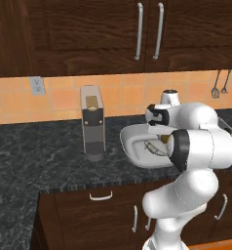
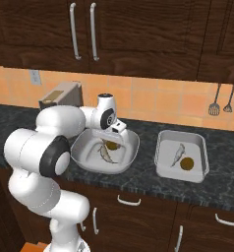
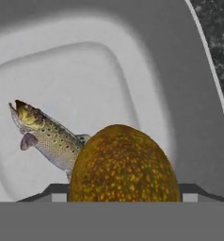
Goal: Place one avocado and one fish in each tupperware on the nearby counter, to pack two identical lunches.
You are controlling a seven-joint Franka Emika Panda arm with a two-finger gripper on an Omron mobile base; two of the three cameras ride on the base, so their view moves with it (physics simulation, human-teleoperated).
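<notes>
The jaws stand wide, and the avocado [image 3: 123, 164] fills the whole gap between the two tips, so the gripper [image 3: 121, 193] appears to be clasping it by its sides. That is a judgement, since the contact itself is too low in the hand view to see. The wide spread fits a round, bulky fruit taken across its middle.

The avocado is egg-shaped, olive-brown and speckled with yellow-orange flecks. In the right base view it [image 2: 110, 145] hangs low under the gripper [image 2: 118, 134], within the rim of the left tupperware [image 2: 131, 147], toward that tray's far side. It is probably held there so that it drops in without rolling out.

Just beside it, on the pale floor of the tray, lies a fish [image 3: 45, 136]. It is slim and spotted, with a yellowish head and a small grey fin. Whether fruit and fish touch cannot be told. This tray sits skewed, near the front edge of the counter [image 2: 222, 187].

Well apart, further right along the same front edge, the right tupperware [image 2: 203, 157] already holds its own fish [image 2: 178, 154] and a second avocado [image 2: 187, 164], side by side. That lunch looks packed. Only the release of the fruit into the left tray seems left.
</notes>
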